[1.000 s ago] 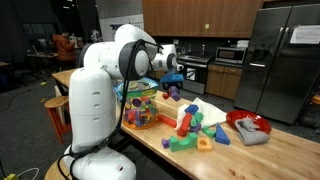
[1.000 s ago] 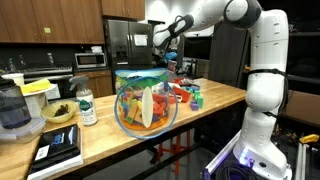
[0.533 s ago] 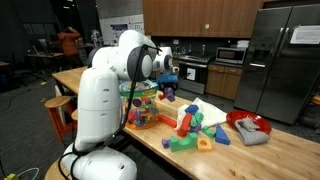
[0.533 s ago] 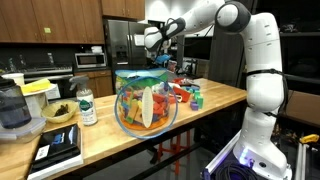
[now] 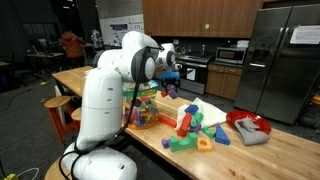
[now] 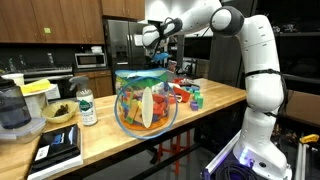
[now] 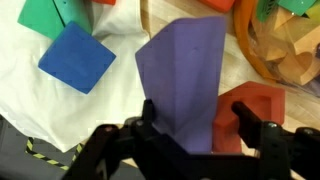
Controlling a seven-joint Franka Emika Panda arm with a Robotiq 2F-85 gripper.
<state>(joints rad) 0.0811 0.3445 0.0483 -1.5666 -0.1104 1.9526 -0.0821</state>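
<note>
In the wrist view a large purple block (image 7: pixel 185 75) sits between the jaws of my gripper (image 7: pixel 198 118), well above the table. Its left fingertip (image 7: pixel 150 112) lies against the block, and its right fingertip (image 7: pixel 245 115) lies against a red block (image 7: pixel 250 100) held with it. The jaws stand wide, shut on both blocks. In both exterior views the gripper (image 5: pixel 170 80) (image 6: pixel 150 42) hangs high over the wooden counter (image 5: pixel 290 155), near the clear bowl of toy blocks (image 5: pixel 140 105) (image 6: pixel 146 100).
Below lie a blue block (image 7: pixel 76 57), a green block (image 7: pixel 45 12) and a white cloth (image 7: pixel 40 110). Several coloured blocks (image 5: pixel 195 125) and a red dish with a grey cloth (image 5: pixel 248 128) are on the counter. A bottle (image 6: pixel 87 106), a blender (image 6: pixel 12 105) and a book (image 6: pixel 58 148) stand at one end.
The arm has swung the gripper, still holding the purple block, sideways toward the bowl. The jaws have kept the same width.
</note>
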